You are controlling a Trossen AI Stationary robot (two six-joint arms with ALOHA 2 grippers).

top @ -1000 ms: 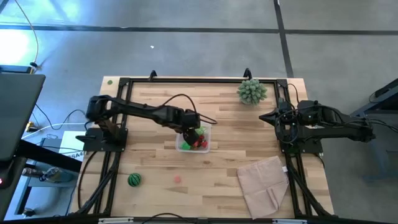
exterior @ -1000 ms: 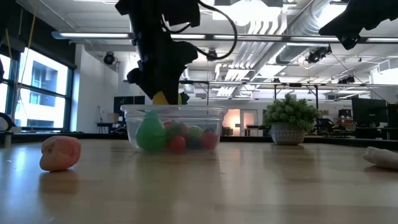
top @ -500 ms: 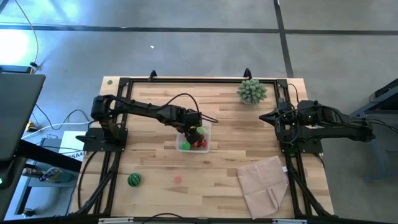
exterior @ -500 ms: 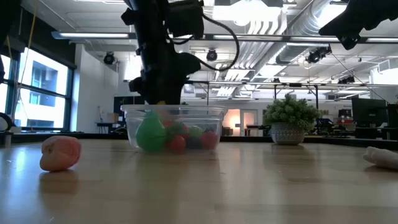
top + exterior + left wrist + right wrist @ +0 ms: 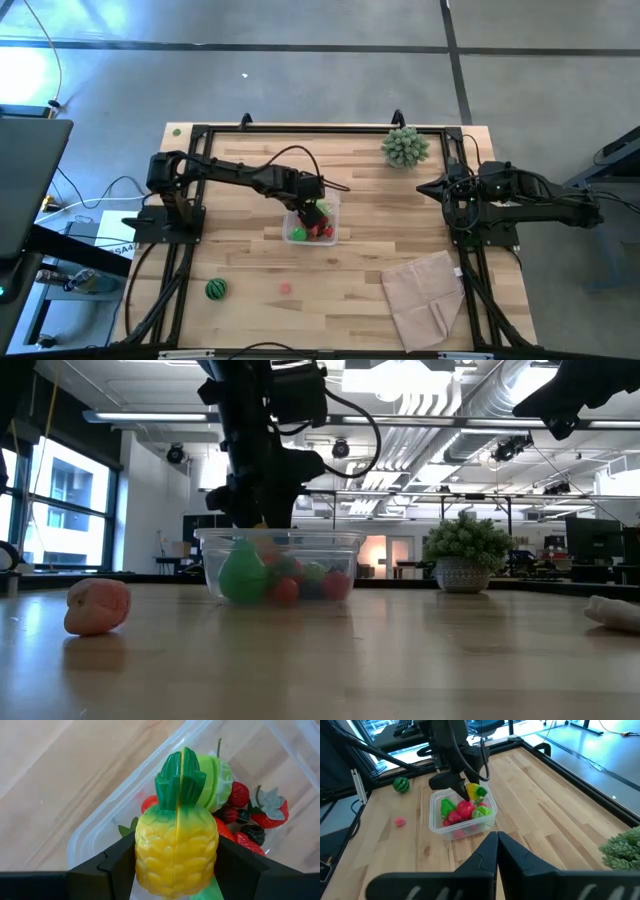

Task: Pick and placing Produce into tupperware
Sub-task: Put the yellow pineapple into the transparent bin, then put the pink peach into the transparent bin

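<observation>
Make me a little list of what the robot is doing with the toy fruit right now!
Left gripper: holding the toy pineapple, over the tub
Right gripper: shut, empty, waiting at the table's right edge
Clear tub: holds red and green toy fruit
Still outside the tub: striped melon ball and a small pink piece
Also on the table: spiky plant ball, beige cloth

Left claw over filled tupperware
</observation>
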